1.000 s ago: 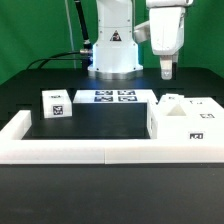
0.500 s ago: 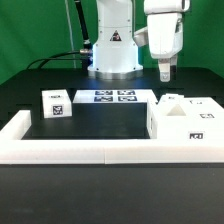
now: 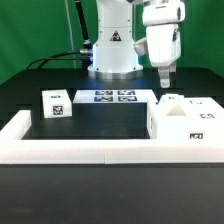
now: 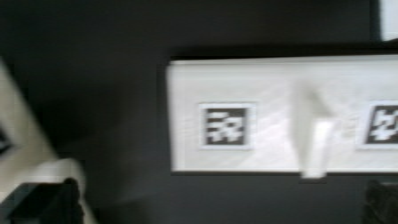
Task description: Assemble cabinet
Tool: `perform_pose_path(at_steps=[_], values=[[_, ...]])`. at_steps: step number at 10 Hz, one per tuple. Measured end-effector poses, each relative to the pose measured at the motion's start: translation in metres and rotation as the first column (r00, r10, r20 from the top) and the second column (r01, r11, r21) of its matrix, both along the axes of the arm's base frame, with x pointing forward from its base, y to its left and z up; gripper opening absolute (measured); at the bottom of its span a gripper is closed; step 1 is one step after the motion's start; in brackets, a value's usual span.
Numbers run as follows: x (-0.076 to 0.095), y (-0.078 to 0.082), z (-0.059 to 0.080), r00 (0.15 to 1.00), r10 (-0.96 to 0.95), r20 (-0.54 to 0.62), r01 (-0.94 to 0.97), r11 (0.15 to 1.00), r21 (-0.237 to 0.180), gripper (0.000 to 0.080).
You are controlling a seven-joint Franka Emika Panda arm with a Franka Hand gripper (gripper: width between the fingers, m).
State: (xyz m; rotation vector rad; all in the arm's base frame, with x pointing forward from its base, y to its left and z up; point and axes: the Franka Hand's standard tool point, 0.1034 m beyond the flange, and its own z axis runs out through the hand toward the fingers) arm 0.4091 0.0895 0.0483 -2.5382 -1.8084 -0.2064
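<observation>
Jaws apart and empty, the gripper (image 3: 163, 72) has moved lower above the cabinet body (image 3: 185, 122) at the tabletop's (image 3: 100, 125) four o'clock, apparently aligning a grasp.

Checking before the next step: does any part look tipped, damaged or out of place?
Nothing stands out. The small white tagged cube and the larger white boxy cabinet part sit upright inside the white border rail; the gripper hangs open above the larger part.
</observation>
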Motion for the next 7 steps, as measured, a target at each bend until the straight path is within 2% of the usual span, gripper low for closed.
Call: perform_pose_path(at_steps=[3, 5, 7], values=[[-0.005, 0.005, -0.011, 1.0, -0.002, -0.017, 0.002, 1.0, 0.012, 0.0797], [-0.003, 0.011, -0.013, 0.999, -0.018, -0.026, 0.018, 1.0, 0.015, 0.0797], [0.0, 0.011, -0.02, 0.998, -0.031, -0.05, 0.031, 0.999, 0.014, 0.0797]])
